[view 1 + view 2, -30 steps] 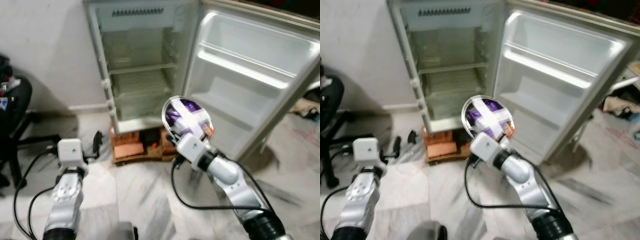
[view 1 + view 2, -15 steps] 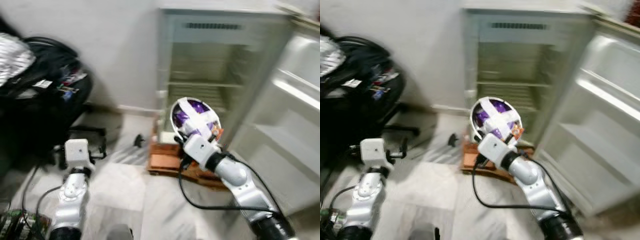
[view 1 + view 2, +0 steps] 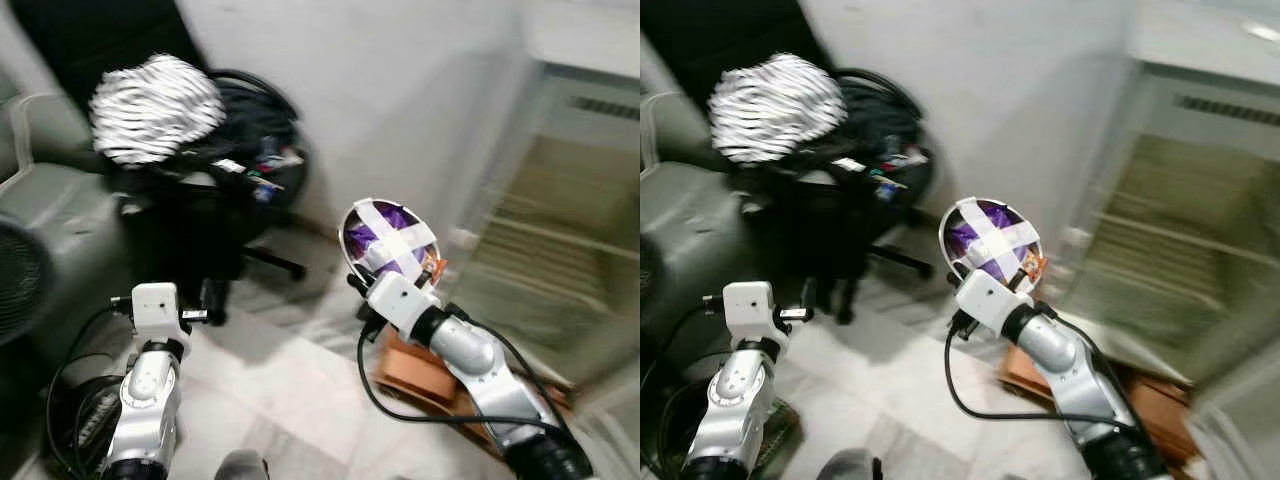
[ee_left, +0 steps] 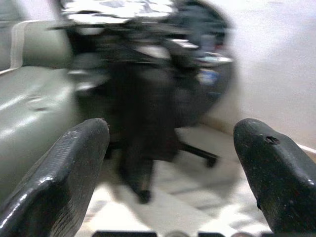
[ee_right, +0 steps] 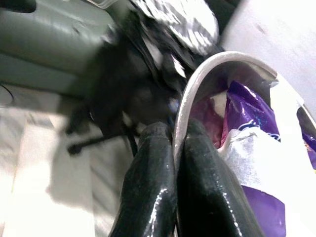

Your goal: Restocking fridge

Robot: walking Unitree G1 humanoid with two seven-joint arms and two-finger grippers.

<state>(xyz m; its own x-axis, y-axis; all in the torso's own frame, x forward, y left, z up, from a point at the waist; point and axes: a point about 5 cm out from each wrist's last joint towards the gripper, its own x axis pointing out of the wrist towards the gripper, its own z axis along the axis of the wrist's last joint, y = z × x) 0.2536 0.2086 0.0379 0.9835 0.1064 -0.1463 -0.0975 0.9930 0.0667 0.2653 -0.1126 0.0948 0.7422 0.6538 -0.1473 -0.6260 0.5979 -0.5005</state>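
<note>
Right end effector (image 5: 174, 163) pinching bowl (image 5: 197, 89) rim, fridge (image 3: 560, 270) beside.

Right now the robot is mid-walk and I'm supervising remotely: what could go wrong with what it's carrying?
The right claw pinches only the thin rim of the bowl, which is tilted nearly on edge; it could slip or twist out. Only white tape strips hold in the purple packets, so a jolt might spill them. The office chair piled with clutter stands close ahead, a possible bump.
</note>
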